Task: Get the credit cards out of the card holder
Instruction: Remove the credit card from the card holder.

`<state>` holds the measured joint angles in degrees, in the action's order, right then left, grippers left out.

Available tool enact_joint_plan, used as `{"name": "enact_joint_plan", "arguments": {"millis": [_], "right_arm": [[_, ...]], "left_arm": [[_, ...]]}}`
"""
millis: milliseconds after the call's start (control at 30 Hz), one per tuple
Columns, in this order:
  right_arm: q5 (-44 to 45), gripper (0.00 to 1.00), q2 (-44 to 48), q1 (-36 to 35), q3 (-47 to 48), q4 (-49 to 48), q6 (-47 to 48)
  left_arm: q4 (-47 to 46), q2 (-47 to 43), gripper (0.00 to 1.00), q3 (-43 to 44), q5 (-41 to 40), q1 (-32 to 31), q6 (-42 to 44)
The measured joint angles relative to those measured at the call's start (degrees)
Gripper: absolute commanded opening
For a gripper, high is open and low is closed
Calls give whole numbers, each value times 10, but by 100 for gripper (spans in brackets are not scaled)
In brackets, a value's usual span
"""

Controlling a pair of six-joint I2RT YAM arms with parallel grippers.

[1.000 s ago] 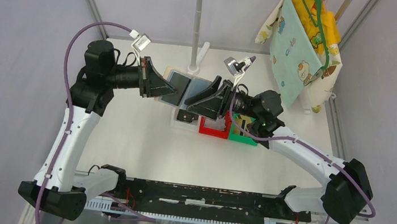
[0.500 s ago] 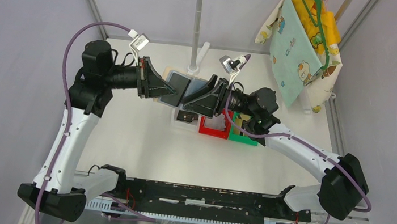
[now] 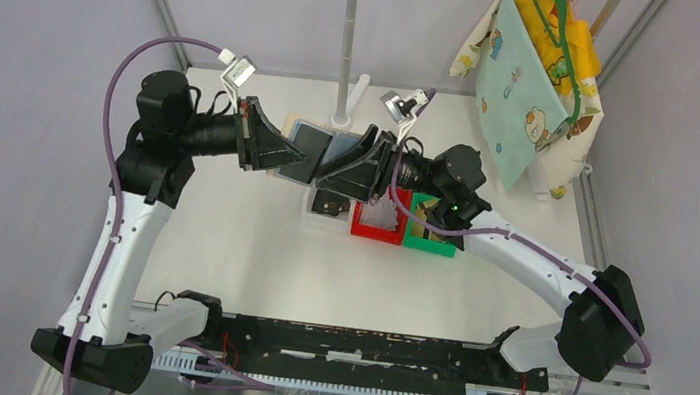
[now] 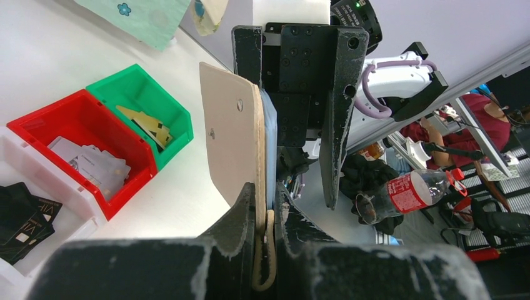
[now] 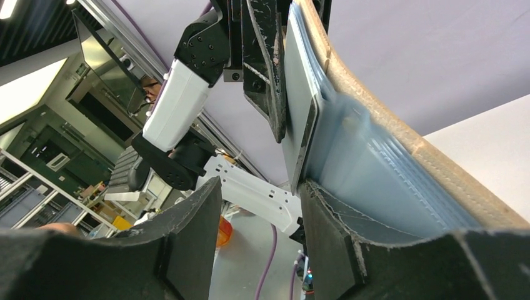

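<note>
Holder [image 3: 317, 145] held off the table [image 3: 241, 235], between the two grippers, behind the row of bins at the far middle. Left gripper [image 4: 264, 203] clamped on the holder's tan edge: both fingers pinch it at the bottom of the left wrist view, the tan outer face toward the bins and the pale blue pocket [image 5: 375, 169] on the other side. Right gripper [image 5: 259, 194] comes in from the opposite side, jaws standing apart with background showing through the gap. One finger [image 5: 340, 250] sits right at the pocket's edge; contact cannot be told. In the right wrist view the tip of a left finger [image 5: 265, 69] presses on a flat grey face of the holder. White bin [image 4: 37, 181] holds black cards [image 4: 22, 215]. Red bin [image 4: 37, 122], touching it, holds pale cards [image 4: 94, 165]. Green bin [image 4: 178, 115], next along, holds gold cards [image 4: 149, 124]. All three bins sit on the table just in front of the holder in the top view.
</note>
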<state>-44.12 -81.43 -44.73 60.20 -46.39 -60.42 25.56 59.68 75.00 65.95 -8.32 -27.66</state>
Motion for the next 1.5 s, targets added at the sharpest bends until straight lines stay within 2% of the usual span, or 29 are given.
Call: {"name": "enact_joint_plan", "arguments": {"millis": [300,433,600,767,900,1433,1500], "right_arm": [[27,39,-7,-3,12,22,12],[70,24,-8,-10,13,39,27],[125,0,-8,-19,14,74,52],[137,0,-8,-23,14,83,58],[137,0,-8,-34,6,68,54],[177,0,41,-36,-105,-75,12],[184,13,48,-35,-113,-87,9]], "left_arm": [[-10,-5,8,-4,-14,4,-1],[-20,-6,10,-6,-28,7,-1],[-20,-6,17,-8,-40,11,0],[-18,3,20,-8,-44,13,1],[-18,5,12,-8,-29,10,1],[-6,10,15,-6,11,-9,-2],[-3,10,13,-6,13,-9,-2]]}}
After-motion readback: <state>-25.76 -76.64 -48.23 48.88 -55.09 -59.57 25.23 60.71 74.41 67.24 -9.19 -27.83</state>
